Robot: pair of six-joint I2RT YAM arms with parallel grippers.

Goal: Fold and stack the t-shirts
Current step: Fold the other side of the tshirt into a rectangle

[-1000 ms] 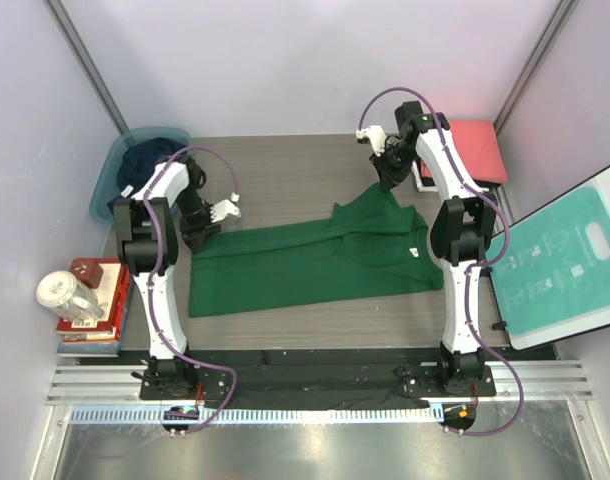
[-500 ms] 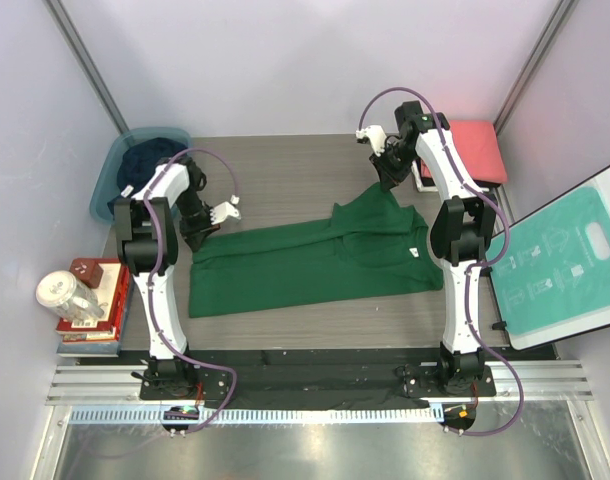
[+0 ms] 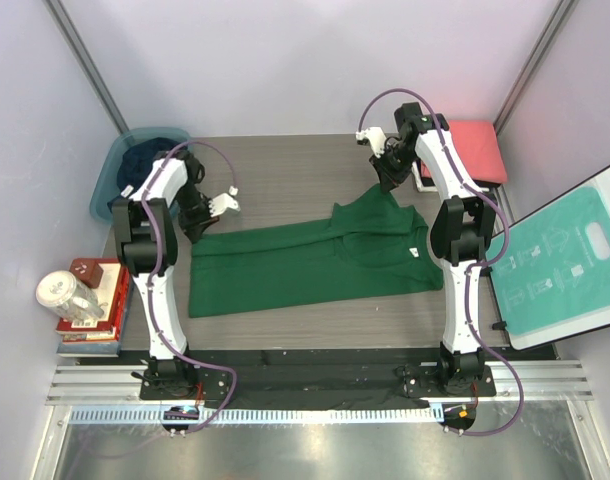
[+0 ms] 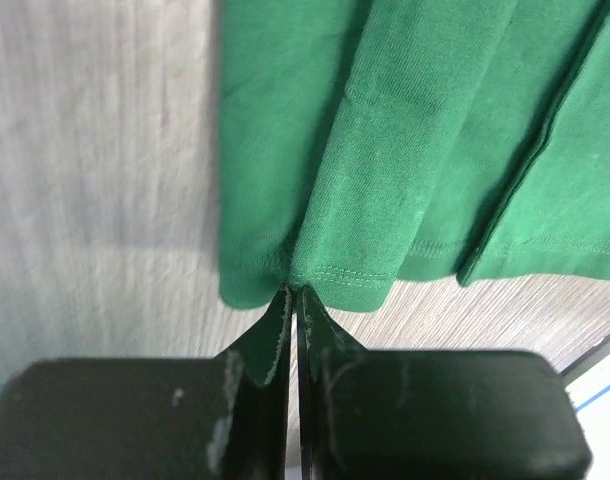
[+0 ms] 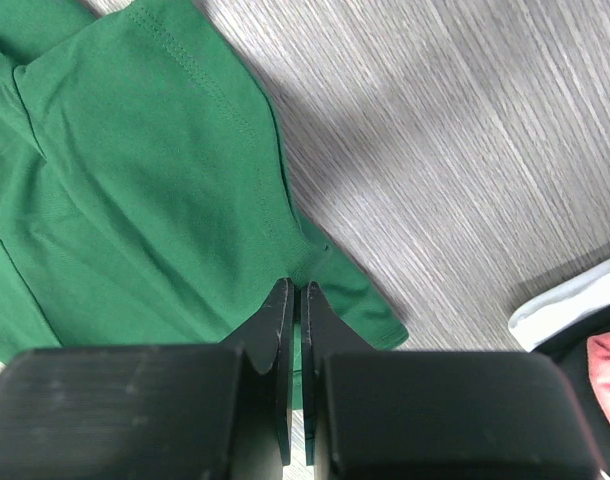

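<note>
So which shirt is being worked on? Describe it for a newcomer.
Start at the grey table. The dark green shirt lies across its middle. It alone is spread out; the navy shirt sits in the tub, the red shirt folded at the far right.

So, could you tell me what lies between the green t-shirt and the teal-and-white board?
The right arm stands there, as seen in the top view.
</note>
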